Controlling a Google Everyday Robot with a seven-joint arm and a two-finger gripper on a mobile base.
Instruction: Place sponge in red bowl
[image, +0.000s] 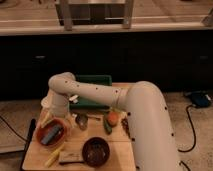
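Gripper (51, 114): located at the end of the arm, directly above the far rim of the red bowl. It is open.

Sponge (50, 134): a blue-grey block seen lying inside the red bowl (37, 131), on the lighter orange interior.

Key relation: the sponge is placed just below and toward the camera from the gripper. Contact between the two cannot be determined.

Long axis of sponge: set diagonally, running from the lower left to the upper right of the bowl.

Nearer arm: one arm only is fitted; it is extended over the table (35, 160) from the right.

Task state: the placement is judged to be essentially made. If the sponge is free of the gripper, only a clear upward withdrawal is called for.

Count, sponges: one.

Count, bowls: two, being the red bowl and a dark bowl (95, 150) near the front edge.

Count, other items: one green tray (97, 80), two yellow pieces (54, 155), one orange fruit (113, 118), one metal cup (81, 120).
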